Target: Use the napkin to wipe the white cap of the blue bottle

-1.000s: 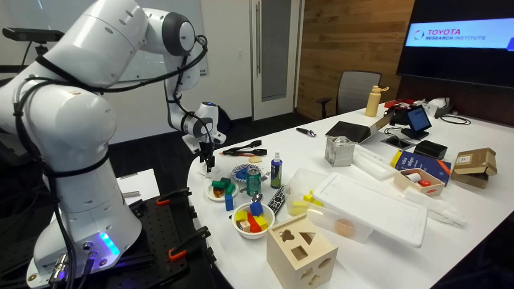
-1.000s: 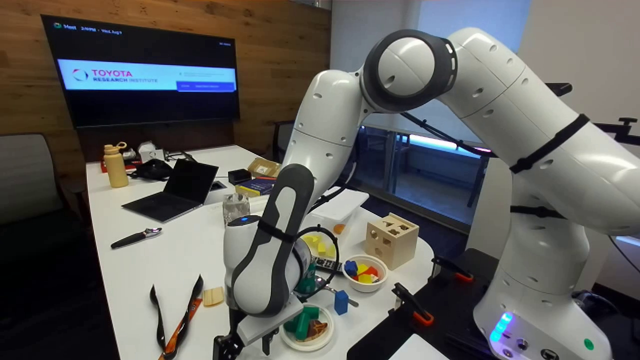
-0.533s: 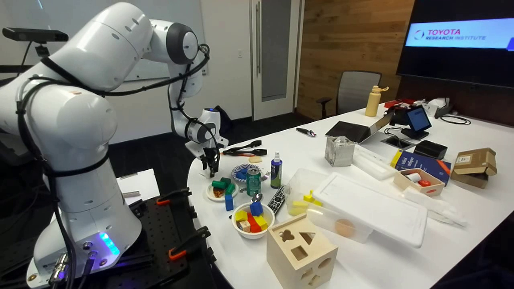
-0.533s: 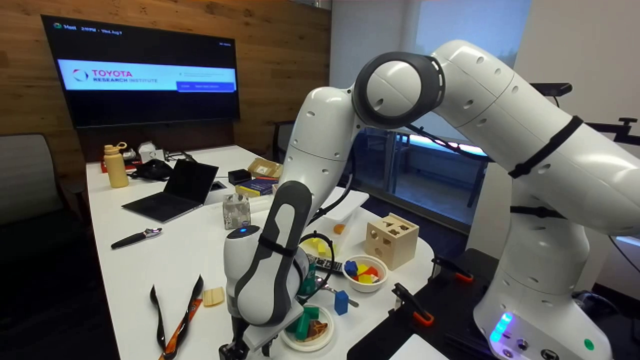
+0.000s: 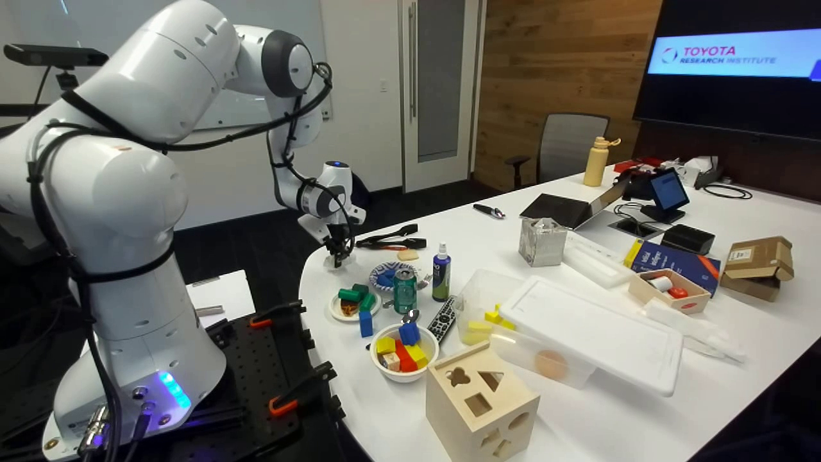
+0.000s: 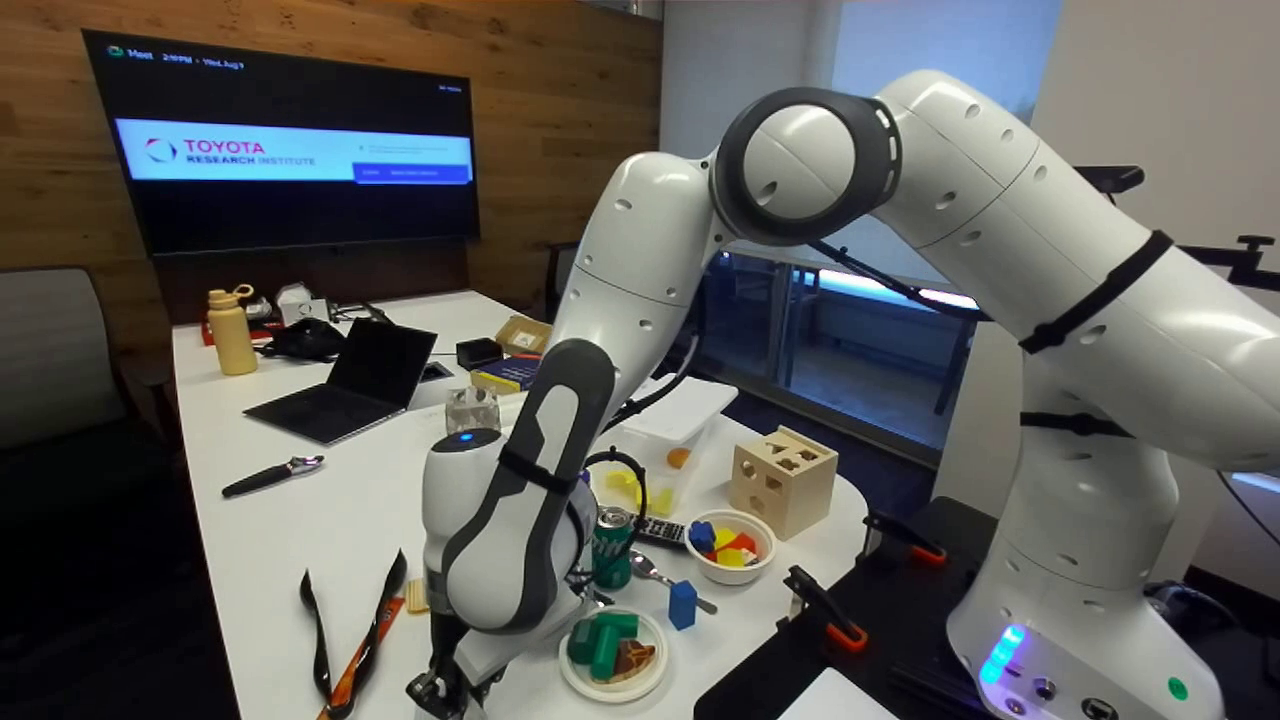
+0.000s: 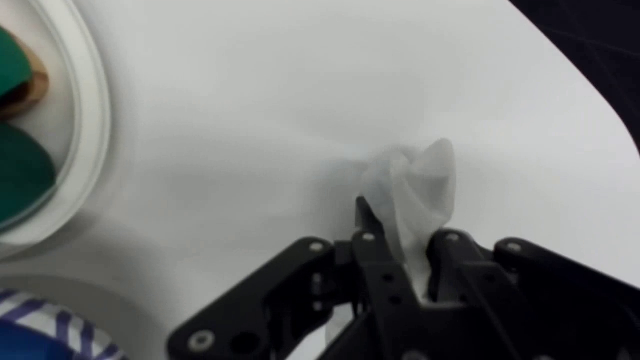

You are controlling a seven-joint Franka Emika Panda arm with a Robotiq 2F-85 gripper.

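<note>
In an exterior view, the gripper [image 5: 340, 259] pointed down, low over the end of the table [image 5: 462, 231], while the blue bottle [image 5: 441, 277] stood upright, well apart from it, its white cap [image 5: 442, 248] topmost. A patterned plate [image 5: 374, 276] lay between the two, and a green can [image 5: 405, 292] stood near the bottle. In an exterior view, the arm [image 6: 645, 240] seemed to hide the bottle, and the gripper sat too near the bottom edge for its hold to be told. In the wrist view, the jaws stood nearly together, pinching the napkin [image 7: 425, 185], whose crumpled fold jutted past the tips. The patterned plate entered at the lower left corner, so the bottle, out of that view, probably lay off that way. The coming move seemed to call for a lift, a carry past plate and can, then a descent along the bottle's vertical axis.
</note>
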